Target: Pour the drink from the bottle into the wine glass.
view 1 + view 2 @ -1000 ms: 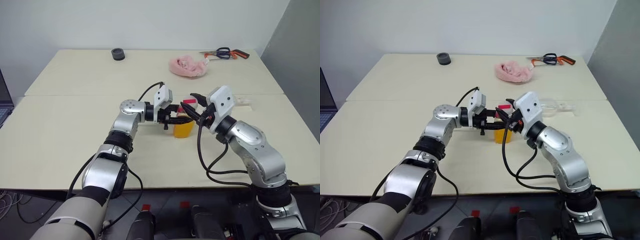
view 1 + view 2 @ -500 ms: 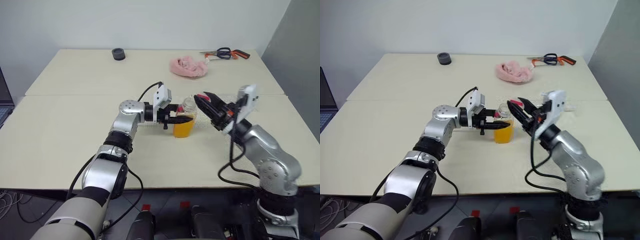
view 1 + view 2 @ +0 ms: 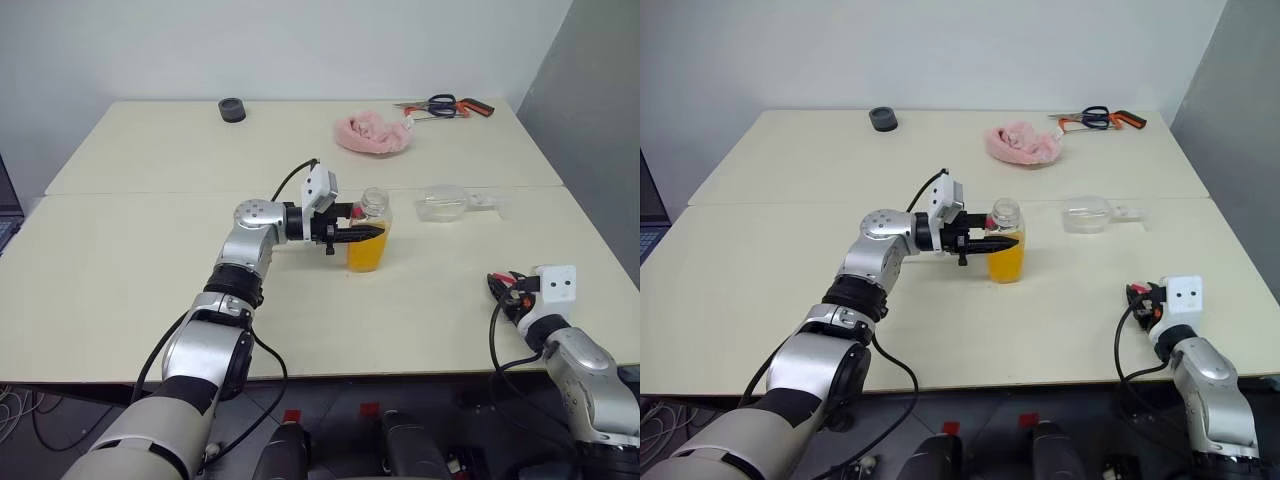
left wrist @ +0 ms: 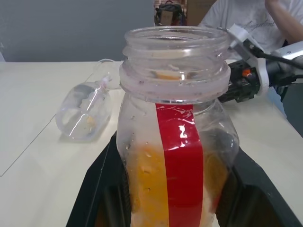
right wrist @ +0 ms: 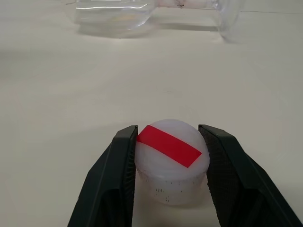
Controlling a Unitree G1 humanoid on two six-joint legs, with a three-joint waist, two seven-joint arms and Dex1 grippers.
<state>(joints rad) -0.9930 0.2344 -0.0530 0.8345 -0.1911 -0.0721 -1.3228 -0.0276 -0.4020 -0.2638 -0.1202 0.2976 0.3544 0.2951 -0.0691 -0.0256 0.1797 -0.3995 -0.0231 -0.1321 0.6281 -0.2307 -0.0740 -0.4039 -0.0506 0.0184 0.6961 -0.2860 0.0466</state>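
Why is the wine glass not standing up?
Cannot tell why, but the wine glass is tipped over: bowl and stem lie flat on the table, beyond the upright, uncapped bottle.

bottle (image 4: 176, 142): clear plastic, a vertical red strip is carried down its front
drink (image 3: 366, 254): bright orange, translucent, seen in the bottle's lower half
cap (image 5: 171, 160): white, crossed by a red diagonal stripe
wine glass (image 3: 443, 202): clear and colourless, right of centre in the frame
cloth (image 3: 372, 133): pale pink, upper centre of the frame
scissors (image 3: 444, 105): black handles, beside an orange-red tool, upper right
small round object (image 3: 232, 109): dark grey-black, upper left
table (image 3: 120, 270): pale cream, plain
left gripper (image 3: 366, 232): black fingers
right gripper (image 5: 171, 165): black fingers
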